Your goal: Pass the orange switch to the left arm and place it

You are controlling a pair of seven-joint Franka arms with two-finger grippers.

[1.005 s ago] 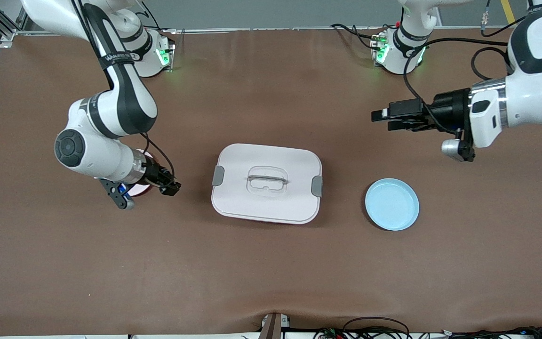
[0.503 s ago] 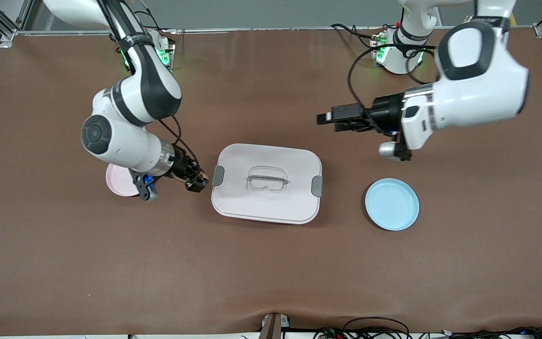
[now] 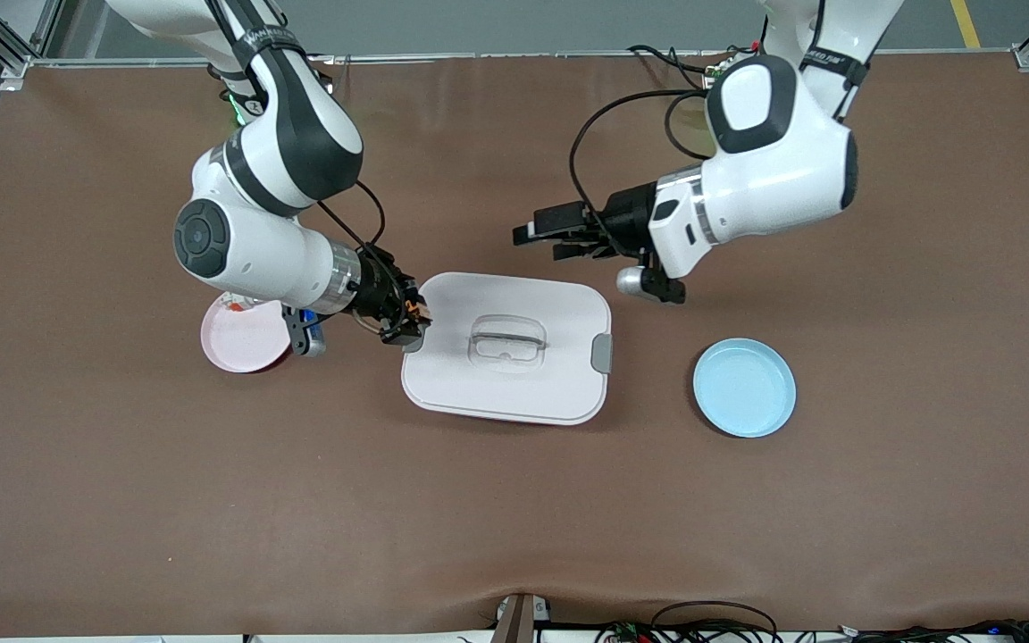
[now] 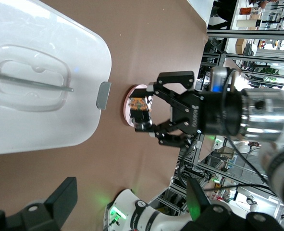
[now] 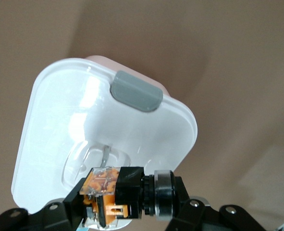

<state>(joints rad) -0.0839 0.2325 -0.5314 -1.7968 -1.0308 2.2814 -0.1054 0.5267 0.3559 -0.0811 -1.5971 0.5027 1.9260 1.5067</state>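
The brown table fills most of the room I can see, with metal framing at its corners and cables trailing along its front edge, and the white box sits at its middle as the thing everything else is placed by. The right arm reaches in from its end of the table so that the right gripper hangs over the box's end with the grey latch, its fingers clamped on the orange switch, which the right wrist view shows as a black and orange body with a silver ring. The left gripper is over the table just beside the box's edge that faces the robot bases, its fingers spread apart with nothing between them. To my eye the handover is the step in hand: the right arm should carry the switch high enough over the box to stay clear of the lid and its clear handle, and the left fingers should line up on the exposed end before closing, with the right letting go only once that grip looks firm. A pink plate lies just beside the box toward the right arm's end, and a blue plate lies near the box toward the left arm's end.
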